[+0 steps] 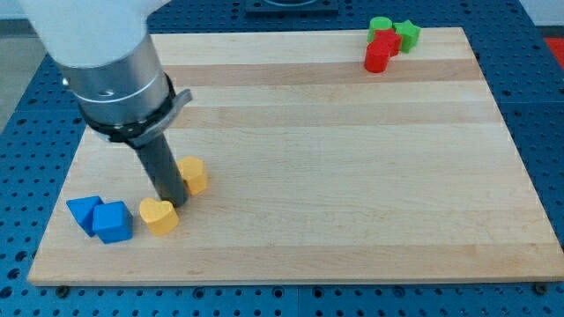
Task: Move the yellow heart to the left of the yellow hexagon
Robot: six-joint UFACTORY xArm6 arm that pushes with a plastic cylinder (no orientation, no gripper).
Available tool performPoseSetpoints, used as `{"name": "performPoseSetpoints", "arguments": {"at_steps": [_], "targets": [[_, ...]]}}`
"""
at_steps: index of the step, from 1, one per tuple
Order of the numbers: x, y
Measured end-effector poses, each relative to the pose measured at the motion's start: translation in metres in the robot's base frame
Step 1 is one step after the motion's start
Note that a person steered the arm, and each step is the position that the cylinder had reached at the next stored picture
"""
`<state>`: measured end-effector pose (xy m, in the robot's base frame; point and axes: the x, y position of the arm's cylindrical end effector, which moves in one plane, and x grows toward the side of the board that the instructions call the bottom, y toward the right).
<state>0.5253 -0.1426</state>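
The yellow heart lies near the view's bottom left of the wooden board. The yellow hexagon sits just up and to the right of it, partly hidden by my rod. My tip rests on the board between the two, touching or nearly touching the heart's upper right edge and right beside the hexagon's left side.
Two blue blocks sit together left of the heart, near the board's left edge. At the view's top right, two red blocks and two green blocks are clustered near the far edge.
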Motion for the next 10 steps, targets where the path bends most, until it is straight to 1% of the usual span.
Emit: {"name": "performPoseSetpoints", "arguments": {"at_steps": [1,2,3,4,6,9,10], "targets": [[0.0,0.031],[0.013,0.041],[0.052,0.041],[0.08,0.038],[0.084,0.013],[0.063,0.001],[0.063,-0.014]]}}
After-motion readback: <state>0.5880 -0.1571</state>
